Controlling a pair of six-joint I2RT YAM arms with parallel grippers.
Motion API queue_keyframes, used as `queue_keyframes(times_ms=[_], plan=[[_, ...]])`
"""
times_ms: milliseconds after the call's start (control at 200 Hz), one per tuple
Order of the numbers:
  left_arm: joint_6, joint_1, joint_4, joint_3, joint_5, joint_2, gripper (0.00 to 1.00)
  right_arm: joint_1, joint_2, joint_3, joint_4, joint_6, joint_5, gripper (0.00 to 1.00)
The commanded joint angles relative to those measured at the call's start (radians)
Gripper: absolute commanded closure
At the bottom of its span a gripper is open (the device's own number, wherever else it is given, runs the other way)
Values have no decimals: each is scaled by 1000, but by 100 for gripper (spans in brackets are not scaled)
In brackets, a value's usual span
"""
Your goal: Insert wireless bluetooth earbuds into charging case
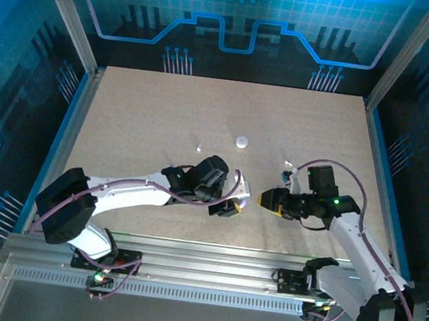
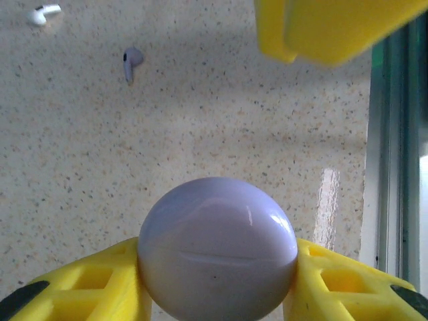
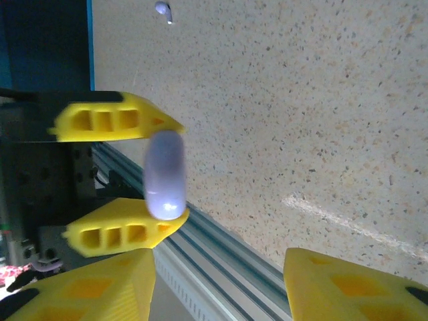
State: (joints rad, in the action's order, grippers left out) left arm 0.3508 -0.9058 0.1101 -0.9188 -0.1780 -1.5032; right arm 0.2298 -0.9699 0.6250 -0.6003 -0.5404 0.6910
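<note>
Grip on lavender charging case [image 2: 217,224]: left hand [image 2: 217,267] closed, right hand [image 3: 221,267] wide

One finger of the left hand presses each side of the case, which is held off the counter [image 1: 141,120]. The right hand stands just beside it, fingers apart with nothing between them. On the speckled counter the lavender earbud [image 2: 132,61] and white earbud [image 2: 43,12] lie apart, near the right hand. A white round piece [image 1: 242,142] sits farther out. The aluminium rail [image 1: 187,255] runs close under the hands; the far counter lies open inside blue walls.
</note>
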Motion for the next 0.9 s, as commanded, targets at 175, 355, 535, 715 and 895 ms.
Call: queue_keyframes(times_ms=[175, 355, 535, 715, 895], plan=[[45, 7, -49, 12, -38, 32, 59, 71, -56, 24, 89, -44, 8, 48], [42, 7, -57, 15, -43, 33, 60, 112, -103, 53, 110, -45, 13, 48], [41, 6, -63, 26, -35, 36, 60, 134, -134, 74, 147, -55, 28, 49], [40, 5, -72, 29, -17, 37, 60, 139, -141, 93, 173, -64, 40, 50], [45, 5, -77, 30, -14, 45, 60, 141, -144, 102, 165, -56, 51, 51]])
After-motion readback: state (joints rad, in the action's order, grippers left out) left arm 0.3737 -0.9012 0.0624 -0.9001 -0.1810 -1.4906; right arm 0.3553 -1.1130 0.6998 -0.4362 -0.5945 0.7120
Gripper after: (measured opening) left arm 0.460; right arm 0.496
